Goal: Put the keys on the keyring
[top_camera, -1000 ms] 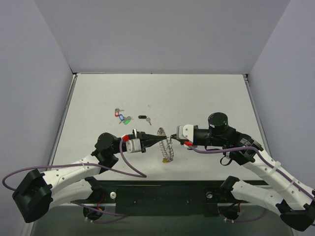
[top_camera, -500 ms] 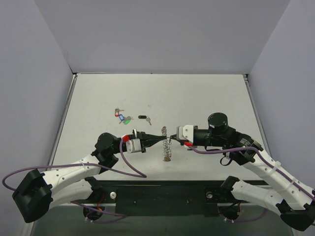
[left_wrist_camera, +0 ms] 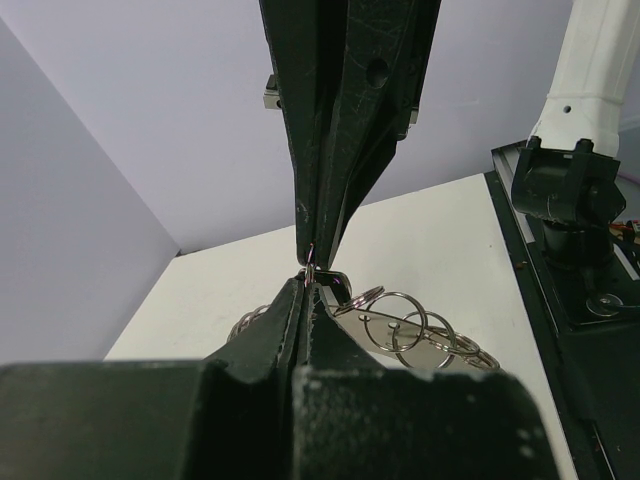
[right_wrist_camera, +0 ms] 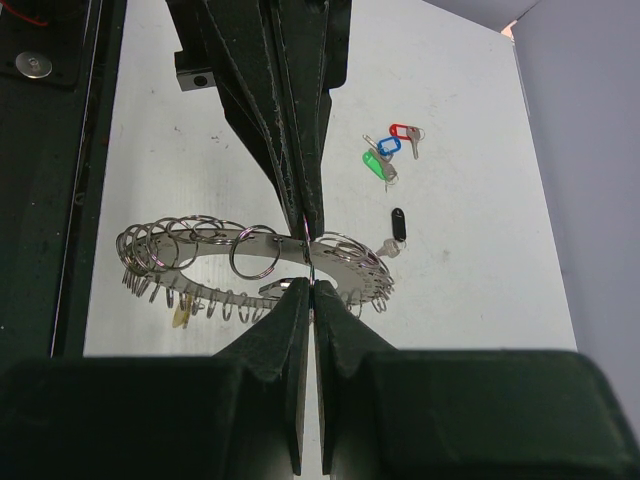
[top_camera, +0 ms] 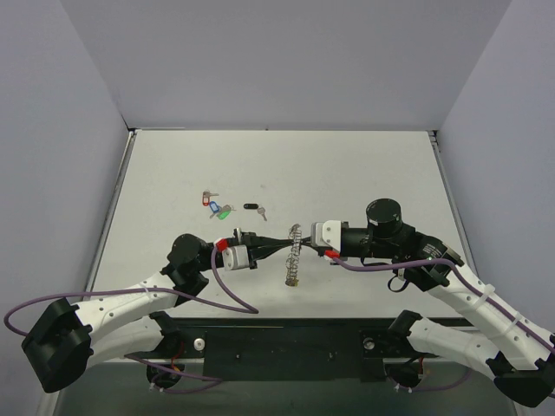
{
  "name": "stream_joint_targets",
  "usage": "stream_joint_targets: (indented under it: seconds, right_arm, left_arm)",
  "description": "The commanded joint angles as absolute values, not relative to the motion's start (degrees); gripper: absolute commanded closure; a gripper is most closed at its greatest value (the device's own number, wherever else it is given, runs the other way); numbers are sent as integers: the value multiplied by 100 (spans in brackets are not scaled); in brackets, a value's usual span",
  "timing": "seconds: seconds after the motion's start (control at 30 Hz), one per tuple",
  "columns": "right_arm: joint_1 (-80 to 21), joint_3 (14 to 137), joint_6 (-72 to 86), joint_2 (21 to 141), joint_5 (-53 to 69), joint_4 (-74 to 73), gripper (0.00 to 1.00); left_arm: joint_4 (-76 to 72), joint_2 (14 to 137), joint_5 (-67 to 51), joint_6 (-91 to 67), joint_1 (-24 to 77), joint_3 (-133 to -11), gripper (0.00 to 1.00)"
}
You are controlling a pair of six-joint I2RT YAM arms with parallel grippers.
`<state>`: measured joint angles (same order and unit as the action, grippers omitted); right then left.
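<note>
Left hand (top_camera: 283,243) and right hand (top_camera: 305,240), both pinched shut on the keyring (top_camera: 295,257).

The keyring (top_camera: 295,254), a thin silver loop fringed with small rings, is held edge-on toward the table's near edge, pinched between the left pincer (top_camera: 284,243) and right pincer (top_camera: 304,240). The keys (top_camera: 217,207), tagged red, blue and green, are clustered nearer the left edge, with the black-tagged key (top_camera: 253,207) lying just beside them.

Silver keyring (right_wrist_camera: 215,236), keys (right_wrist_camera: 390,150) tagged red, blue, green, black, white table (right_wrist_camera: 470,300)

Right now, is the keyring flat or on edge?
On edge: left tool and right tool pinch the keyring, a thin strip from above.
</note>
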<state>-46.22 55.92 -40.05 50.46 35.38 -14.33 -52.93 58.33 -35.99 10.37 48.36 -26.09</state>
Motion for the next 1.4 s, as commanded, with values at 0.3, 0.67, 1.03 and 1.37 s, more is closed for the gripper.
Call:
stream_joint_targets:
  seconds: [0.3, 0.67, 1.03, 1.37]
  right_arm:
    - [-4667, 5634, -4096, 4975, 3551, -1432, 100]
    - [-4667, 5616, -4245, 4957, 3630, -1565, 100]
    - [-4693, 5528, -4131, 5071, 3577, -1231, 100]
    - [-4711, 5484, -4017, 5106, 3560, -1099, 100]
  left_arm:
    - [-5204, 5661, -3437, 1476, 4869, -2725, 100]
    - [-5071, 5616, -3419, 1582, 4869, -2742, 100]
    - [-5212, 5660, -3472, 1451, 4869, -2725, 100]
    - [-5432, 5695, -3524, 1266, 4878, -2689, 100]
